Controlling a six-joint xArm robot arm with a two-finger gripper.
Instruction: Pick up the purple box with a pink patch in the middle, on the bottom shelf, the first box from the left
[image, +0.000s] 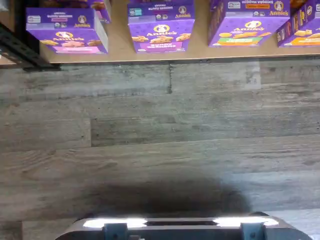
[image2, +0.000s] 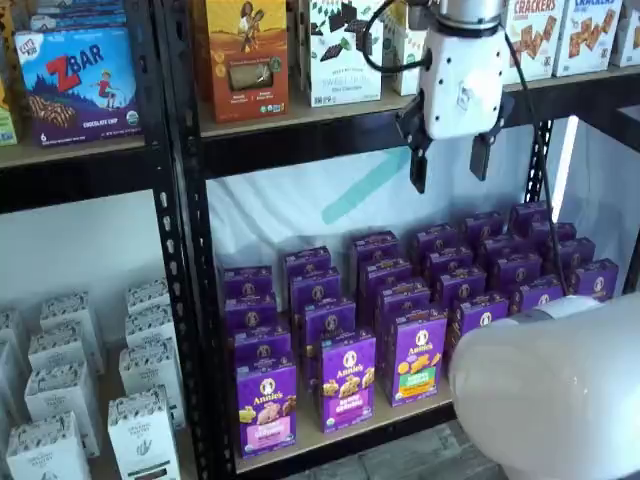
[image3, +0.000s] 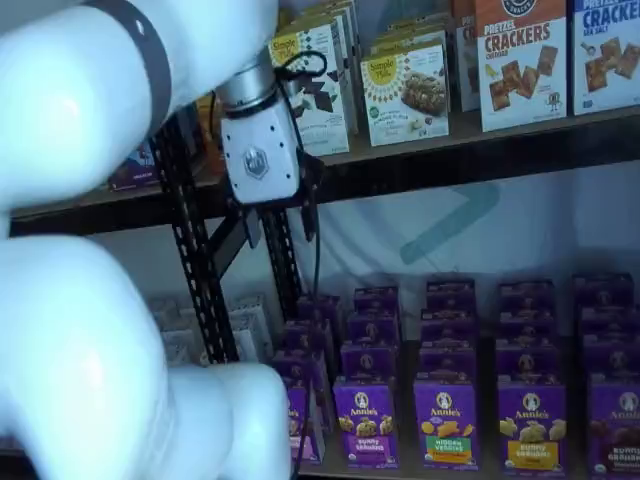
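Note:
The purple box with the pink band stands upright at the front of the bottom shelf, beside a purple-label box and a green-patch box. In a shelf view the purple box is the leftmost front box on the tan board. My gripper hangs high above the rows, level with the upper shelf, with a plain gap between its black fingers and nothing in them. It also shows in a shelf view. There the purple box is mostly hidden behind my arm.
Several rows of purple boxes fill the bottom shelf. A black holed upright stands left of them, with white boxes beyond it. The upper shelf carries taller boxes. My white arm link fills the foreground. Grey wood floor lies below.

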